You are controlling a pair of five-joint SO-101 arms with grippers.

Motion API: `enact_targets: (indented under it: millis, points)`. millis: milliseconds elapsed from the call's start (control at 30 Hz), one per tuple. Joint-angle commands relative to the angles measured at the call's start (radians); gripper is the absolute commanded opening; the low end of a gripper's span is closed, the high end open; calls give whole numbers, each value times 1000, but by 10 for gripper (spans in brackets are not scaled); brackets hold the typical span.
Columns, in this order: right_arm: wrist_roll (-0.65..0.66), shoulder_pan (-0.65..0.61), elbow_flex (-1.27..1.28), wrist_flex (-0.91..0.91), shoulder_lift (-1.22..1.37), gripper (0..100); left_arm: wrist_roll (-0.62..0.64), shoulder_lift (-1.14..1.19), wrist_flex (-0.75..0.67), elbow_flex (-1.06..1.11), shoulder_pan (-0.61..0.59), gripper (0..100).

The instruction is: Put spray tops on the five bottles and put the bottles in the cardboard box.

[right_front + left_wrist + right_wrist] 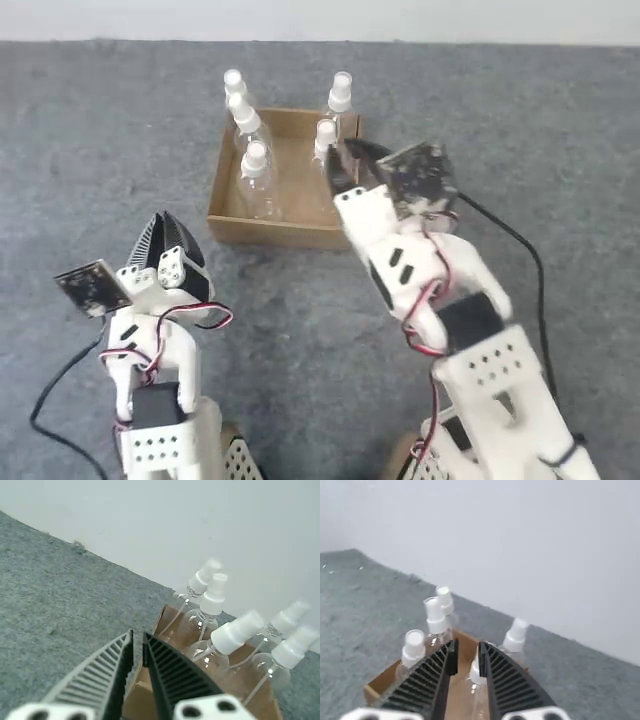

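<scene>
The open cardboard box (228, 226) sits at the back middle of the grey carpet. Five clear bottles stand in it, each with a white spray top: three along one side (255, 162) and two along the other (325, 134). My right gripper (340, 153) hovers over the box's near right corner beside the closest bottle, slightly open and holding nothing; in its wrist view a bottle top (474, 670) shows through the gap (467, 652). My left gripper (163, 222) is shut and empty, on the near left, well short of the box (165, 621).
Grey carpet surrounds the box, with a pale wall along the far edge. Both arm bases stand at the near edge. Black cables (530, 260) trail beside each arm. Open carpet lies left and right of the box.
</scene>
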Motion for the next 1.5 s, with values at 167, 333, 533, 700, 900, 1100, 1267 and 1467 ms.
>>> enact_targets:
  millis: [167, 333, 533, 700, 900, 1100, 1267, 1467]
  points:
    - [-8, 119, 49, 186, -231, 6, -14, -18, 34, -13, 31, 34]
    - [57, 143, 158, 248, -363, 6, -14, -18, 37, -13, 25, 34]
    - [84, 203, 279, 317, -567, 6, -14, -18, 68, -13, 26, 34]
    - [84, 259, 382, 340, -716, 7, -14, -18, 64, -13, 31, 35]
    - [86, 272, 479, 398, -858, 8, -14, -18, 63, -13, 31, 35]
    - [86, 272, 516, 476, -937, 9, -14, -18, 68, -13, 26, 36]
    - [84, 272, 577, 469, -937, 9, -14, -18, 63, -13, 32, 37]
    - [75, 269, 686, 467, -937, 9, -15, -18, 63, -13, 32, 37]
